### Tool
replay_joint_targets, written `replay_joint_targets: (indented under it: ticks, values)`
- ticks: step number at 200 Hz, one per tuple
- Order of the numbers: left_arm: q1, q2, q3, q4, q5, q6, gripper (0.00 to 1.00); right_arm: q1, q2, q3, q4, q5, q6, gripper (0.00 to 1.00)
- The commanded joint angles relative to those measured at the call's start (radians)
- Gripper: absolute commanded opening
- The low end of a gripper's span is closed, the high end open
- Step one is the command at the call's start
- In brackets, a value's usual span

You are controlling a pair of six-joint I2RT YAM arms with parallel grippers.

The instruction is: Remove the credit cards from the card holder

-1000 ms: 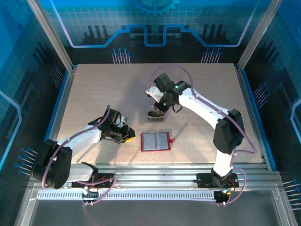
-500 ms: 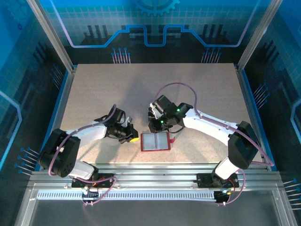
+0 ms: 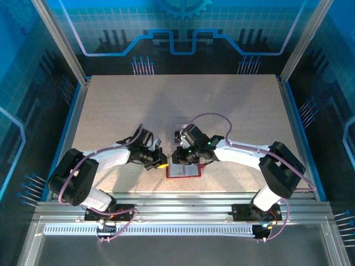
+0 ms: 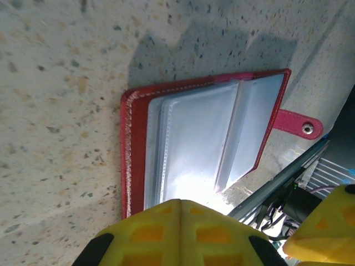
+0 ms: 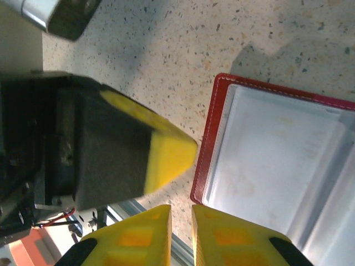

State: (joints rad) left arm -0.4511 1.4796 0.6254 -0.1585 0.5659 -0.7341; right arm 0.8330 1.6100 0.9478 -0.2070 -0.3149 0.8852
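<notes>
The card holder (image 3: 186, 172) lies open and flat, pale pockets (image 4: 194, 149) up, its red rim unobstructed on the near and right sides and its snap tab (image 4: 297, 123) sticking out to the right. At the holder's left edge the left end effector (image 3: 163, 164) has its fingers pressed together; whether they pinch anything I cannot tell. At the holder's far left corner the right end effector (image 3: 177, 158) shows a slim gap between its fingers, nothing in it. Just beyond the holder sits a small grey-and-black object; past it, the speckled surface (image 3: 122, 105) stretches open to the blue-lit walls (image 3: 33, 83).

Found the red card holder (image 3: 182, 172) opened flat on the table (image 3: 111, 111), pale grey pockets (image 4: 188, 155) up, snap tab (image 4: 297, 123) out at one edge.
</notes>
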Motion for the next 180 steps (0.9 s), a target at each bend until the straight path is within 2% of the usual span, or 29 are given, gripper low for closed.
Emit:
replay_joint_targets:
  ticks: [1,66,135,180]
  values:
    - [-0.025,0.013,-0.018,0.007,-0.019,-0.014,0.0,0.015,0.029,-0.02,0.056,-0.02,0.047,0.17]
    - [-0.027,0.01,-0.046,0.019,-0.058,-0.028,0.0,0.02,0.077,-0.012,0.027,0.003,0.05,0.16]
    - [-0.027,0.031,-0.058,0.048,-0.044,-0.033,0.0,0.031,0.141,0.021,0.026,-0.017,0.063,0.15]
    - [-0.028,0.037,-0.051,0.008,-0.062,-0.017,0.0,0.035,0.158,0.024,0.018,-0.006,0.073,0.14]
